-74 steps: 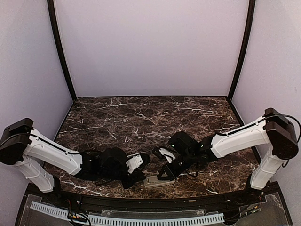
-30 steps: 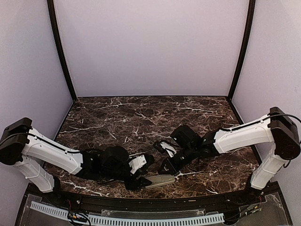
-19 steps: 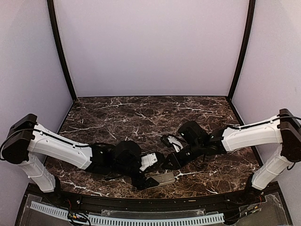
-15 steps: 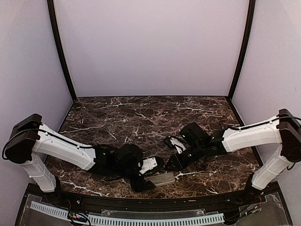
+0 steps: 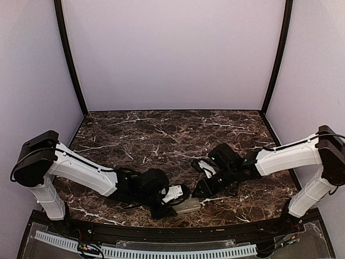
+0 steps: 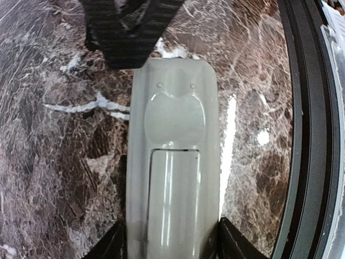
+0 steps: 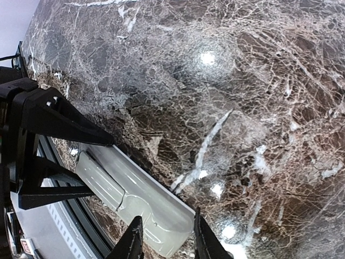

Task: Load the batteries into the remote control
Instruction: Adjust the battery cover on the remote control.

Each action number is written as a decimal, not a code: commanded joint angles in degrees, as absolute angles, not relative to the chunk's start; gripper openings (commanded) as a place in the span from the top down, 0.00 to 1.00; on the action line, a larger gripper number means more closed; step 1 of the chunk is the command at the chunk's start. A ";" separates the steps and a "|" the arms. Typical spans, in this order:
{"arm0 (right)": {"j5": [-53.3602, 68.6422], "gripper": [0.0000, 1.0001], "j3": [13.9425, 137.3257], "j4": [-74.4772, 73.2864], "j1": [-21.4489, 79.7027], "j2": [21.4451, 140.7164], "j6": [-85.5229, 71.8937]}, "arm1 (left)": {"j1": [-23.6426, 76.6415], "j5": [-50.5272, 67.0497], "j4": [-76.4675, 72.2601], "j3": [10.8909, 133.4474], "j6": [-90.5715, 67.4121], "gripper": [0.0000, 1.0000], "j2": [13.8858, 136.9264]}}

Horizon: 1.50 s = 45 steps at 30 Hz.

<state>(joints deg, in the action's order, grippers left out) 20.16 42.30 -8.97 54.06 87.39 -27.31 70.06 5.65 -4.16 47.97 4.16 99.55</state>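
The remote control lies back up on the marble near the table's front edge, its greyish back and cover seam plain in the left wrist view and the right wrist view. My left gripper is closing on one end of it, with a finger beside each long side. My right gripper is open over the other end, which shows between its fingertips. I cannot tell whether it touches. No batteries are in view.
The black front rail runs just beside the remote, with a white slotted strip beyond it. Purple walls close in the back and sides. The two grippers face each other closely over the remote.
My left arm has reached right and is closing its fingers on the remote's end. My right gripper has drawn back a little to the right. The remote has shifted slightly.
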 commanded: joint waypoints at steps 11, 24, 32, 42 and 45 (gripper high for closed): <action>21.77 0.70 42.41 -6.78 53.79 86.92 -26.81 | 70.39 8.01 -4.71 48.48 5.50 0.70 99.85; 22.78 0.70 43.50 -7.11 53.78 88.14 -25.96 | 70.32 7.28 -4.74 48.52 6.26 0.48 99.06; 23.04 0.70 43.68 -7.29 53.79 88.37 -25.59 | 70.31 8.73 -7.20 46.44 7.02 0.33 95.66; 23.35 0.70 43.62 -6.90 53.79 88.67 -25.49 | 68.76 10.36 -6.49 45.68 6.17 0.42 94.71; 23.39 0.70 43.59 -6.83 53.74 88.68 -25.49 | 68.60 10.33 -6.20 45.78 6.15 0.45 95.09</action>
<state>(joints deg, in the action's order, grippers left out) 22.96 42.52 -8.29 54.04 87.99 -26.00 69.12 9.28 -6.74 46.68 6.37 96.57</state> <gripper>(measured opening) 0.296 0.569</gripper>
